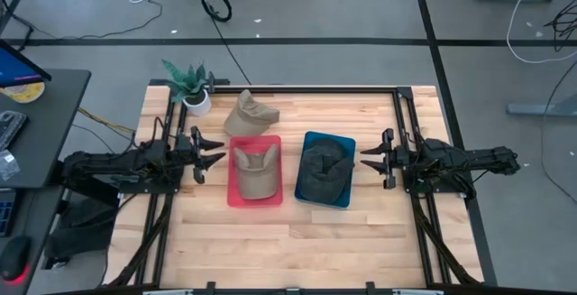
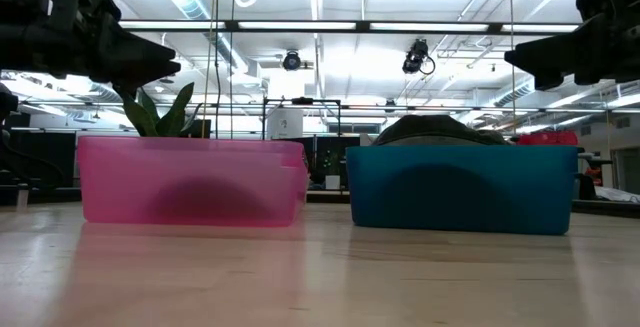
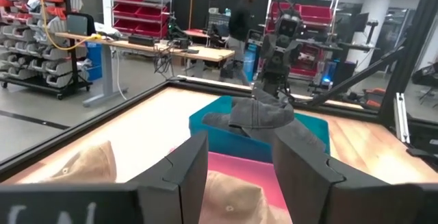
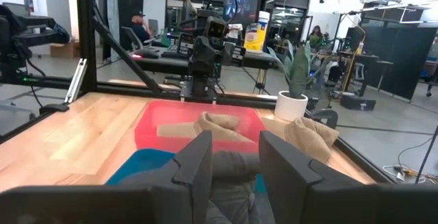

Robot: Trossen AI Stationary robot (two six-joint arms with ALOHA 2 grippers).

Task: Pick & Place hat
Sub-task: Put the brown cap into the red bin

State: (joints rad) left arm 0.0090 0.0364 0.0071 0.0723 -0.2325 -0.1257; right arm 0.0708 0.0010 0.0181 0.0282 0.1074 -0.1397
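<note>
Wooden table point(image 1: 297, 241), bare at the near edge. Mid-table: red bin point(image 1: 255, 198) holding one tan hat point(image 1: 254, 170); blue bin point(image 1: 325, 196) beside it holding one dark hat point(image 1: 325, 169). Flanking: left gripper point(image 1: 213, 152) and right gripper point(image 1: 367, 158), both hovering, fingers parted, holding nothing. Beyond: second tan hat point(image 1: 250, 114) loose on the boards, potted plant point(image 1: 192, 87) just beside. Count: three hats, two bins, one plant. Step judged: approach; next, reach and close on the loose hat.

wooden table point(image 1: 361, 232), pink bin point(image 1: 255, 196), blue bin point(image 1: 324, 198), tan hat point(image 1: 250, 113), potted plant point(image 1: 193, 87)
</note>
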